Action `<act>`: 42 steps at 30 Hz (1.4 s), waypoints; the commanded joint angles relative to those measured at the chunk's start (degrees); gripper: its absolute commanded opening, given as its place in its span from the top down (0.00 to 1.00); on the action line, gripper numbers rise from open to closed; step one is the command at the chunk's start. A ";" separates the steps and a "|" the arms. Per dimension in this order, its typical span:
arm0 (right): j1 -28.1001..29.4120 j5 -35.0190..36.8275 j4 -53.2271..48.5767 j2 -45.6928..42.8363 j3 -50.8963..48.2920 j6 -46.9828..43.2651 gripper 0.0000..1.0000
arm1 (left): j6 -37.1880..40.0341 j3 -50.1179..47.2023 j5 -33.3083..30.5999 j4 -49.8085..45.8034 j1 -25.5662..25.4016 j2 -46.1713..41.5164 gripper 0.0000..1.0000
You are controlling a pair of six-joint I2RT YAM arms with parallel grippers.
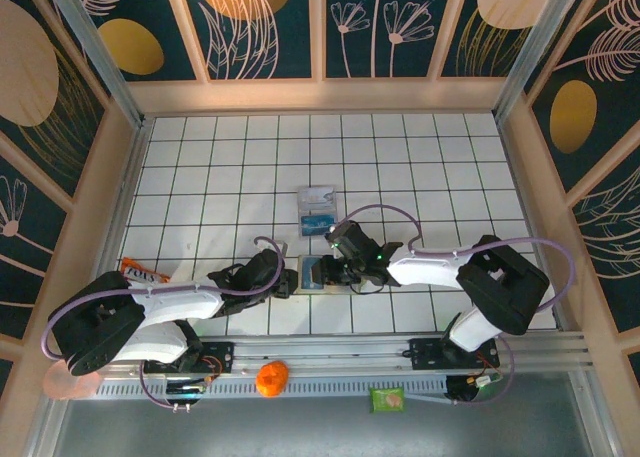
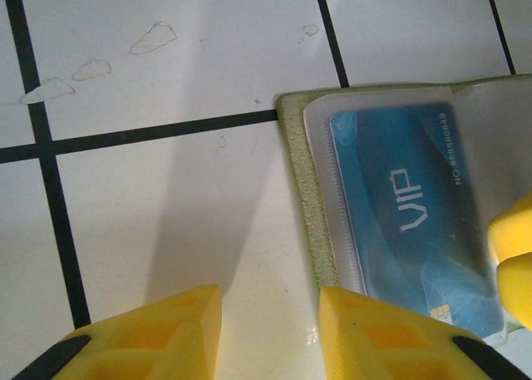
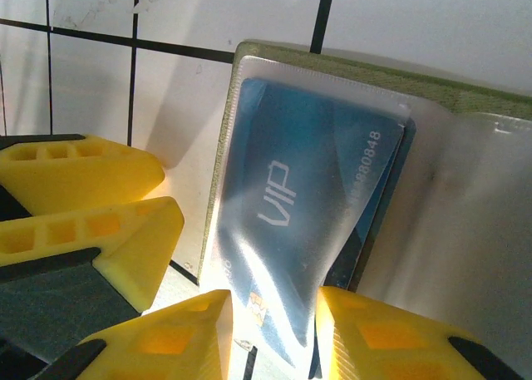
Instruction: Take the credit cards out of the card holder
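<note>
Two cards lie in an open clear plastic case on the white tiled table [image 1: 220, 177], well beyond the arms: a pale one [image 1: 317, 196] touching a blue one [image 1: 318, 220]. Nearer to you, the card holder [image 1: 310, 275] lies open and flat between your two grippers. A third card, blue and marked VIP [image 2: 407, 205], is in the holder under a clear sleeve, its chip end poking out at the open side.

Your left gripper [image 2: 270, 338] is down at the holder's outer edge with its jaws apart. There is only bare tile between them, and one yellow finger [image 2: 391, 334] overlaps the holder's corner.

Your right gripper [image 3: 274, 330] comes in from the opposite side. Its two fingers stand on either side of the VIP card's [image 3: 291, 180] chip end, and part of the card shows in the gap. They are apart and not clamping the card. Its fingertips [image 2: 515, 247] are close to the left gripper's finger.
</note>
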 commanded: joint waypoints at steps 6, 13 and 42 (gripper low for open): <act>0.12 2.08 -1.68 0.29 0.33 0.62 0.67 | 0.15 -0.34 -0.48 -0.12 0.28 0.52 0.64; -0.08 -0.06 0.58 2.51 -0.02 1.51 0.67 | 0.06 -0.52 -0.22 0.05 0.28 0.58 0.64; 7.31 27.11 -23.65 4.09 7.64 3.50 0.67 | -0.10 -1.00 1.09 0.71 1.28 0.78 0.65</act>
